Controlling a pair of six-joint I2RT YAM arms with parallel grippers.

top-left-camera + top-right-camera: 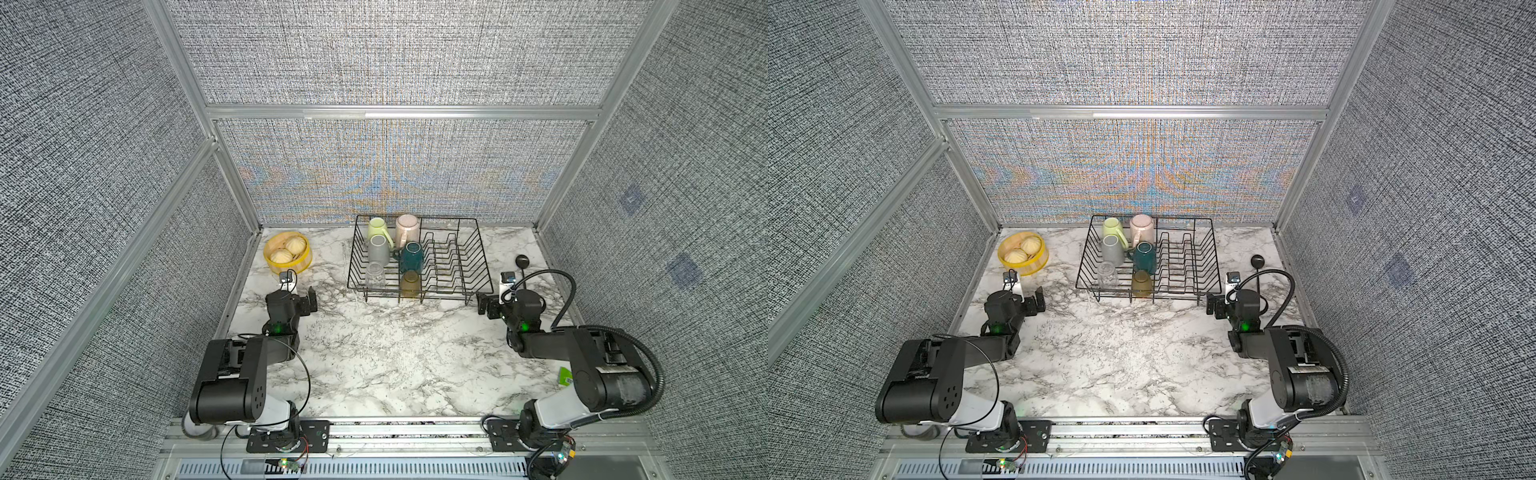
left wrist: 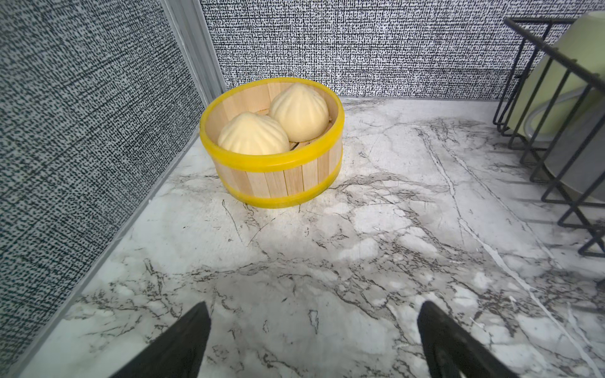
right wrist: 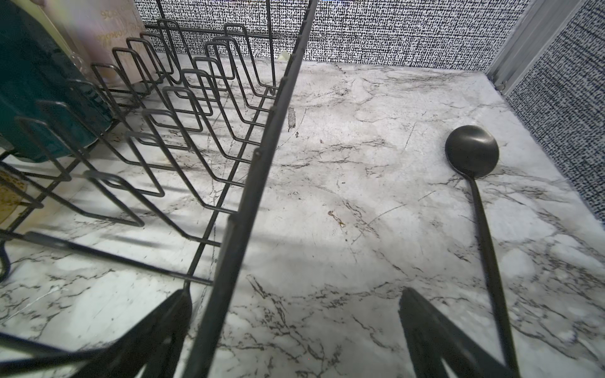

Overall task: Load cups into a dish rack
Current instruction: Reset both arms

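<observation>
Open marble table (image 1: 395, 357) is lying between the arms. Left gripper (image 2: 312, 314) is hanging spread and empty, near the steamer basket (image 2: 271, 144). Right gripper (image 3: 294, 301) is hanging spread and empty, just beside the near right corner of the black wire dish rack (image 1: 451, 262). Six cups (image 1: 412, 255) are sitting in its left half, at the table's rear.

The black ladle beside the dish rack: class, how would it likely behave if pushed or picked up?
The ladle looks rigid, so it probably will not flop. Its bowl sits at one end of a thin handle, so a push there would likely pivot it. Gripped mid-handle, it may tip toward the bowl.
</observation>
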